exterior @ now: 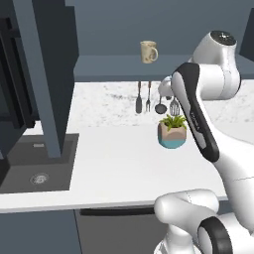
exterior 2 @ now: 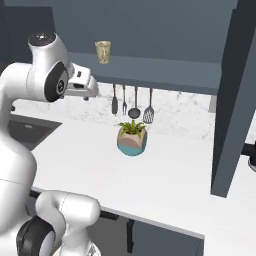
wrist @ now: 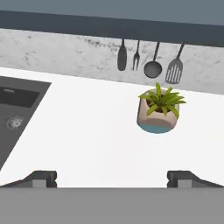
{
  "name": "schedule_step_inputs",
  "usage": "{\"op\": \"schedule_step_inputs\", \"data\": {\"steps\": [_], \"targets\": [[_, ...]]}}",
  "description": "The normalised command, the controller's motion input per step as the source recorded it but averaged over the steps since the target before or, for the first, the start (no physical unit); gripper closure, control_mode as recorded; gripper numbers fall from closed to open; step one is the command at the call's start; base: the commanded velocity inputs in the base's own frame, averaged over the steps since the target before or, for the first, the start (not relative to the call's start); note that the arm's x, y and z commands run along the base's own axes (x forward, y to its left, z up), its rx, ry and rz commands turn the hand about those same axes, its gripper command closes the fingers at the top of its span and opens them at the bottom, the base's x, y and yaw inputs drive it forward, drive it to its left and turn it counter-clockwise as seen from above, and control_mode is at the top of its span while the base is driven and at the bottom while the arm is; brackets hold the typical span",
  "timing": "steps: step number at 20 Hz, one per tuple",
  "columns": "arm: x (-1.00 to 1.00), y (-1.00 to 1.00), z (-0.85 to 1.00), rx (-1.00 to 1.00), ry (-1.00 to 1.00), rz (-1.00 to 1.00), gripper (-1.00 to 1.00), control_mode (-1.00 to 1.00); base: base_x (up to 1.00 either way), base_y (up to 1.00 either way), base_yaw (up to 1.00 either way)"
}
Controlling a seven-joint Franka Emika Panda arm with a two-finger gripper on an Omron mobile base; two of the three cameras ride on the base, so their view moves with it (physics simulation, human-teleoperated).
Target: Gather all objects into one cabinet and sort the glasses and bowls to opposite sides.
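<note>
A beige patterned mug (exterior: 148, 51) stands upright on the open shelf of the dark slate-blue cabinet (exterior: 106, 67), above the hanging utensils (exterior: 149, 99), its handle turned to the right in the left base view. Below it, on the white table (exterior: 109, 163), sits a potted plant (exterior: 172, 131), with a dark sink (exterior: 39, 166) off to the left. The claw (wrist: 112, 177) hangs above the table with its fingers (wrist: 43, 178) spread as wide as they go, holding nothing.

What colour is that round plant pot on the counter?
The round plant pot is beige above and teal at its base; hand view.
</note>
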Motion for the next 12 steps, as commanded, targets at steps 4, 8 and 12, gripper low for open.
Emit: {"op": "schedule_step_inputs", "data": {"steps": [4, 8, 12], "targets": [[0.0, 0.0, 0.92, 0.0, -0.3, 0.0, -1.0, -1.0, 0.0, 0.0, 0.0], [0.0, -0.01, 0.79, 0.0, -0.37, 0.0, -1.0, -1.0, 0.0, 0.0, 0.0], [0.13, 0.0, 0.37, 0.0, -0.39, 0.0, -1.0, -1.0, 0.0, 0.0, 0.0]]}}
